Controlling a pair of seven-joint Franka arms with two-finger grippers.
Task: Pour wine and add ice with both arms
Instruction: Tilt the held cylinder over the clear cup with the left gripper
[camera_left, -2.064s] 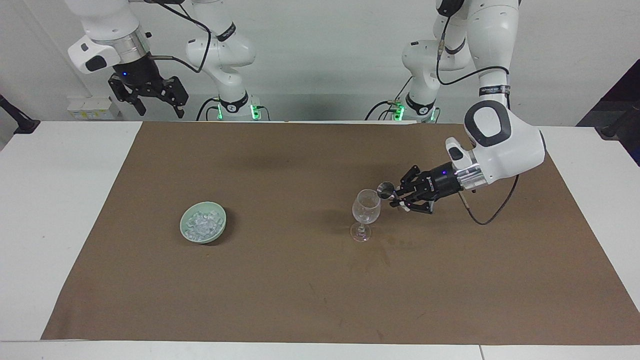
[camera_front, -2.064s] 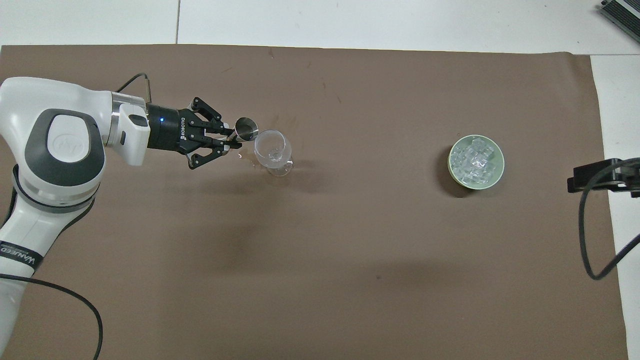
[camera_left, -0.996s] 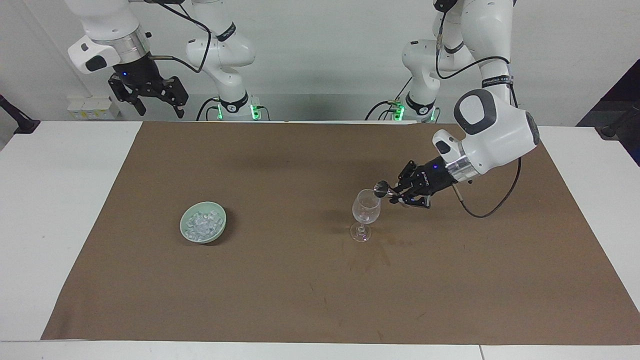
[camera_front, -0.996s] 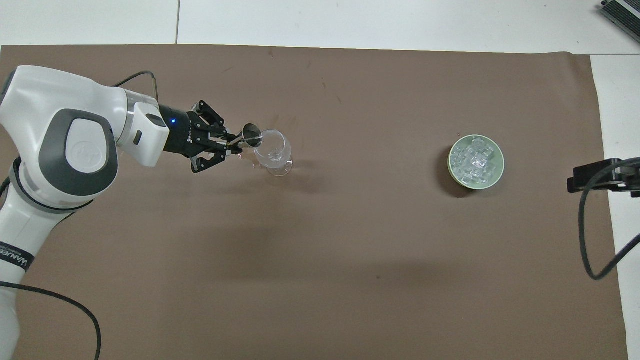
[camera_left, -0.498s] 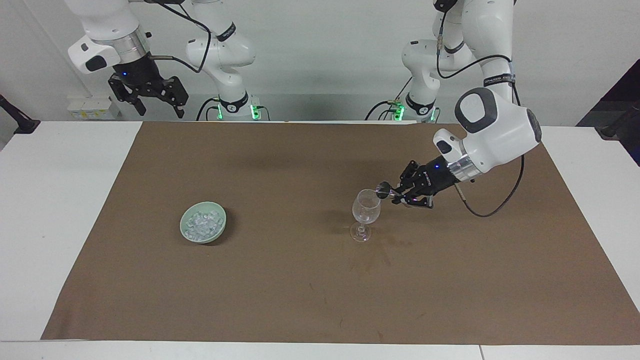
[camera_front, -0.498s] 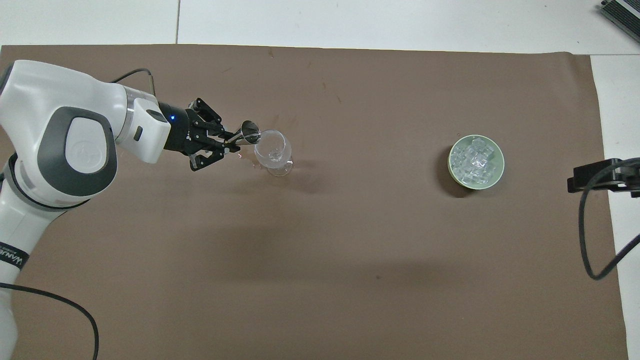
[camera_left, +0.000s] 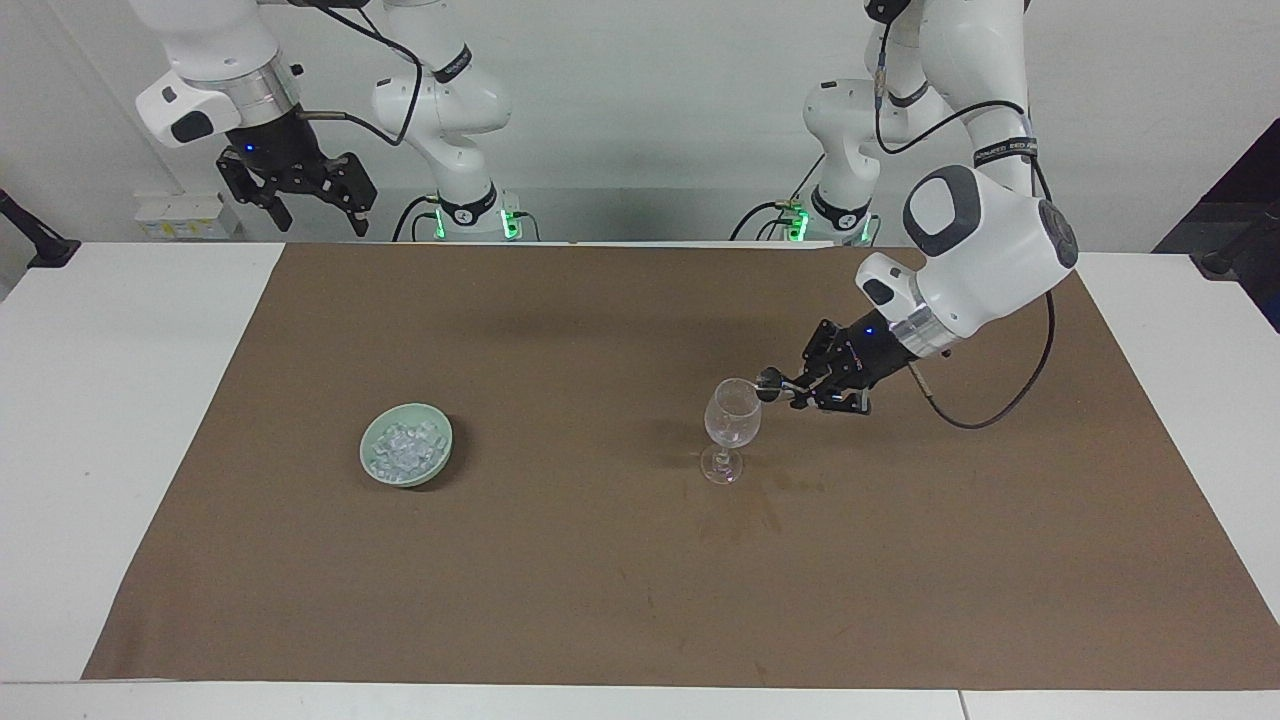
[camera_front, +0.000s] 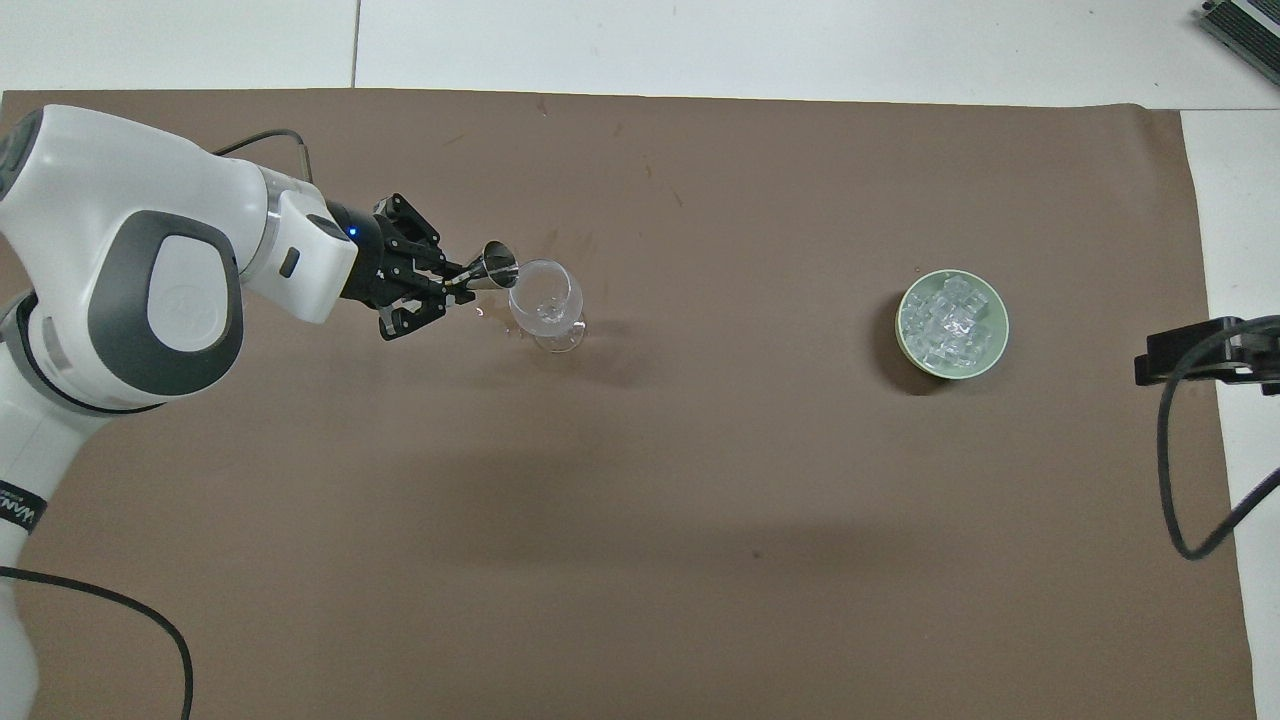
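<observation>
At frame centre, left claw (camera_left: 781, 390) clamped on jigger (camera_left: 766, 381) tips it into wine glass (camera_left: 731, 413); ice (camera_left: 404, 449) untouched, right claw (camera_left: 312, 213) waits, fingers apart

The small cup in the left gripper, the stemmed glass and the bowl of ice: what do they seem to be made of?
The small tilted cup looks like polished metal: silvery, with bright reflections. The stemmed wine glass looks like clear glass: the brown mat shows through it. The pale green bowl looks like glazed ceramic, possibly plastic: smooth, opaque, faintly shiny.
</observation>
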